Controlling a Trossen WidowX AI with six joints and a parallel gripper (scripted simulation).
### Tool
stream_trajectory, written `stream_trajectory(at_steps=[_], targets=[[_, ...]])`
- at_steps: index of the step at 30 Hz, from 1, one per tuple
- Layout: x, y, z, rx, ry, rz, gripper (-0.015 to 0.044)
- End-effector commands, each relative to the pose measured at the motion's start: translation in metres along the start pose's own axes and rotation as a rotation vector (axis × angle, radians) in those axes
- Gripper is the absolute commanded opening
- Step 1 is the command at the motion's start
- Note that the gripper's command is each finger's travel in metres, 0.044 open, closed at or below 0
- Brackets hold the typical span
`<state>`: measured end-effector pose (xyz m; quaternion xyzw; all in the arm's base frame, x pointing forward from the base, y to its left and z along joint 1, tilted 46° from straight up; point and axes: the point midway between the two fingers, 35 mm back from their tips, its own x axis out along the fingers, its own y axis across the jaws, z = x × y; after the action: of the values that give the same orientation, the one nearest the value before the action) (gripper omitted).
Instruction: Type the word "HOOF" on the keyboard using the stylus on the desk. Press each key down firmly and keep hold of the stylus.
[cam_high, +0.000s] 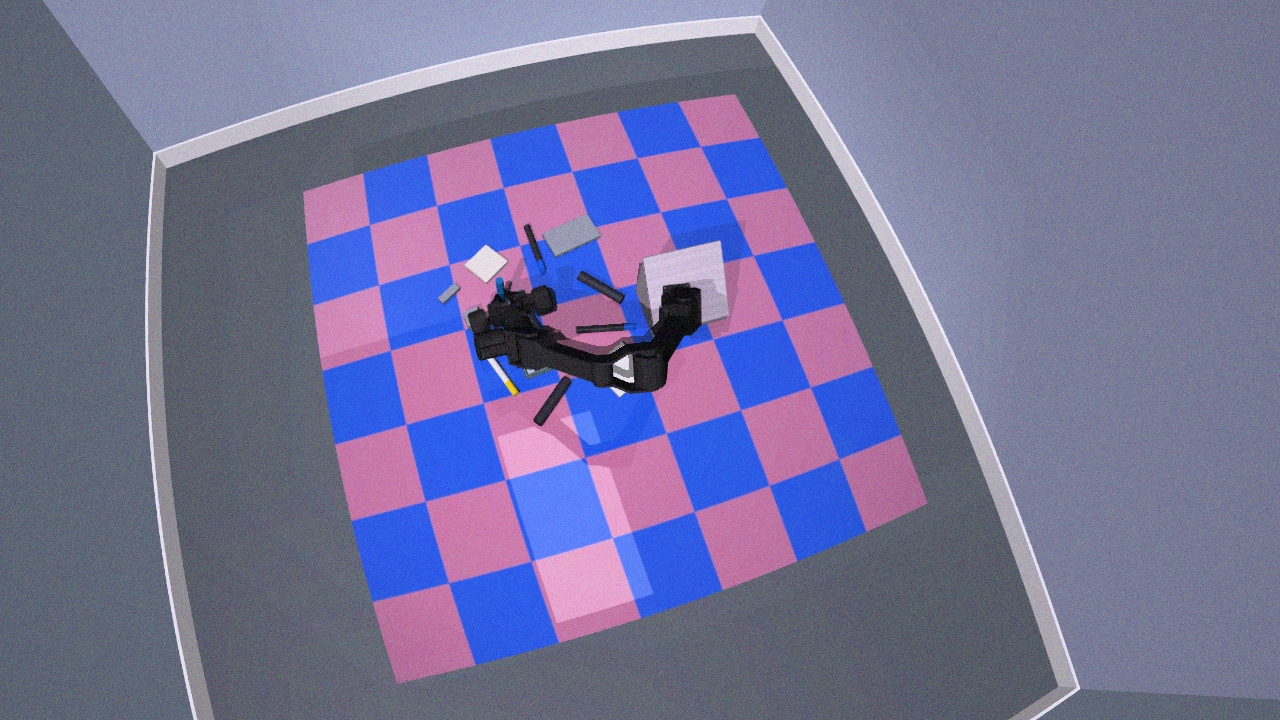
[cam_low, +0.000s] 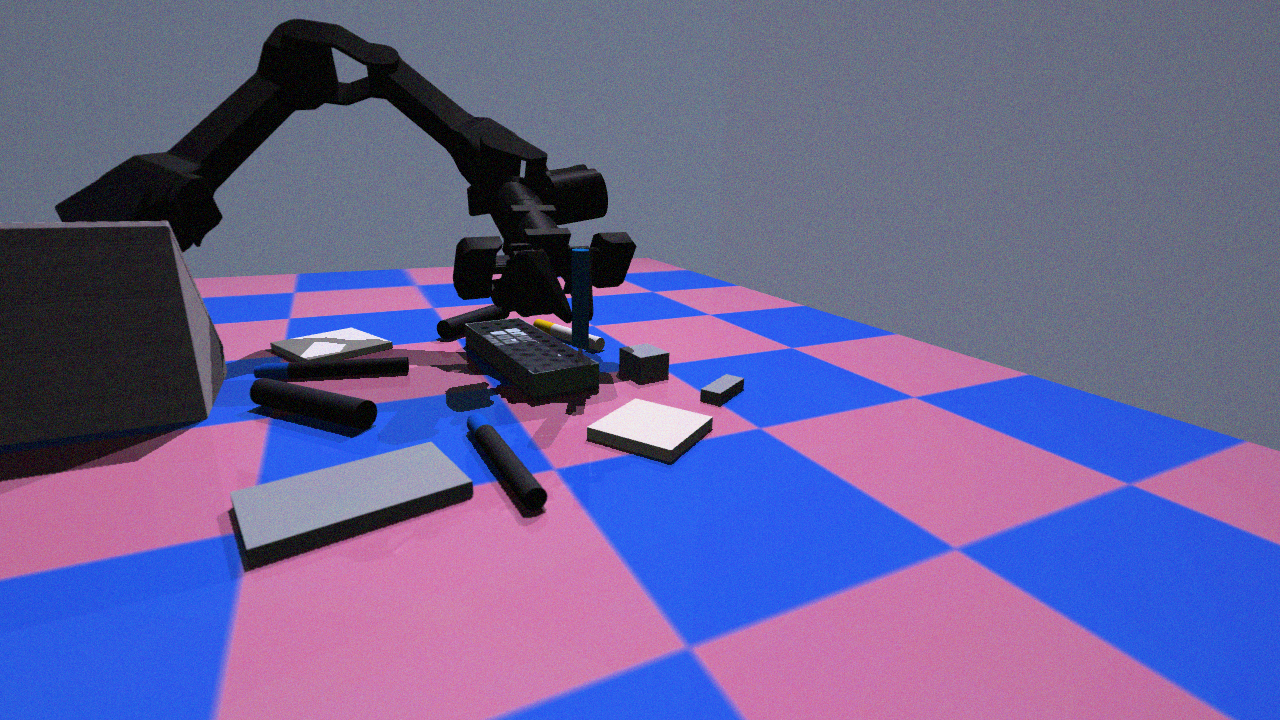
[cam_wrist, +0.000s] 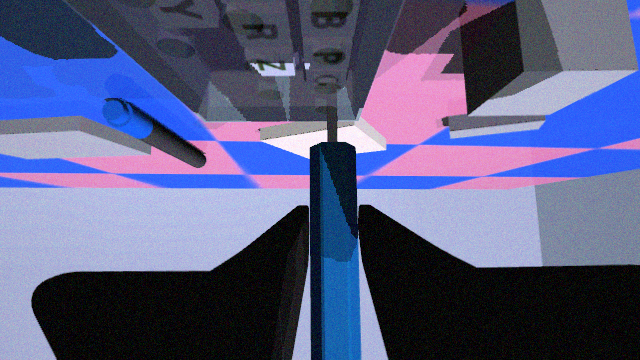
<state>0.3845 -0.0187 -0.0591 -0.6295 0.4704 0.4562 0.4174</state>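
Observation:
The gripper is shut on the blue stylus, which stands upright, thin tip down. The dark keyboard lies under the tip; in the top view the arm hides most of it. In the wrist view the tip meets the keyboard's near end, at the O key. The P key and B key lie beyond it in the same row. Whether the key is pressed down cannot be told. The H and F keys cannot be made out.
A grey cube sits beside the keyboard's near end. A white tile and a small grey block lie close by. A yellow-and-white marker lies behind the keyboard. Several black rods lie around.

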Motion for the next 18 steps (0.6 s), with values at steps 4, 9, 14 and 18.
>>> stream_trajectory(at_steps=[4,9,14,18], targets=[[0.001,0.002,0.001,0.004,0.001,0.004,0.0081],[0.001,0.002,0.001,0.004,0.001,0.004,0.0081],[-0.005,0.001,-0.009,0.004,0.002,0.004,0.0081],[-0.016,0.001,-0.029,0.004,0.003,0.004,0.0081]])
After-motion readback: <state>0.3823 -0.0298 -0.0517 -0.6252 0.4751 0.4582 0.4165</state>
